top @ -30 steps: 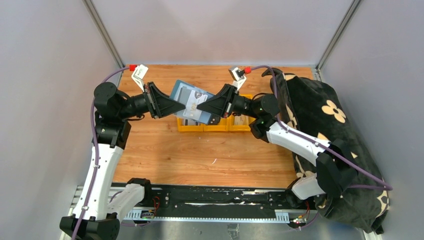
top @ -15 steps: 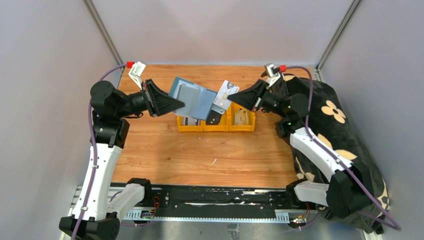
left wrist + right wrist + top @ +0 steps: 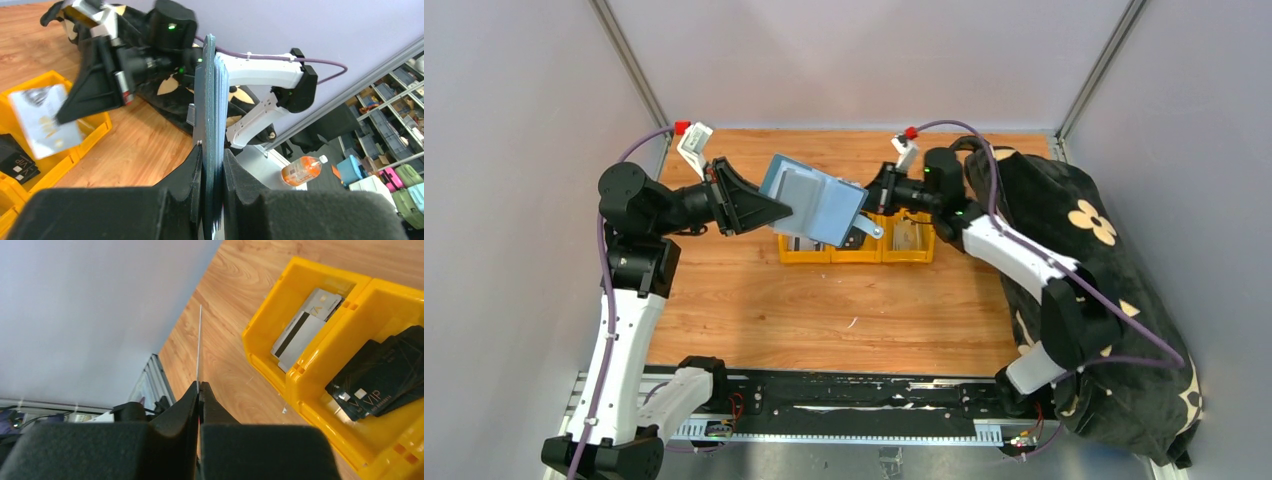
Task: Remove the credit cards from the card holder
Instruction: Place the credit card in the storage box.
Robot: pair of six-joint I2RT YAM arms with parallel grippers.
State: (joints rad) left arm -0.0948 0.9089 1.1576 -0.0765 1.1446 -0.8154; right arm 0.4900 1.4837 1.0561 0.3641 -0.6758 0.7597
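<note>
Right arm has swung back in toward the bins with the pulled card. Left gripper (image 3: 776, 210) is clamped on the card holder (image 3: 816, 200), up in the air. Right gripper (image 3: 199, 387) pinches a pale credit card (image 3: 44, 125) above the yellow bins (image 3: 856, 258). Step looks like drop-off: lower, release, return. Watch the bin walls and the holder's tab; there is open wood nearer the bases.

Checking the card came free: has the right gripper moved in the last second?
Yes. The right gripper, shut on a credit card, drew rightward off the card holder, from above the left yellow bin toward the middle.
</note>
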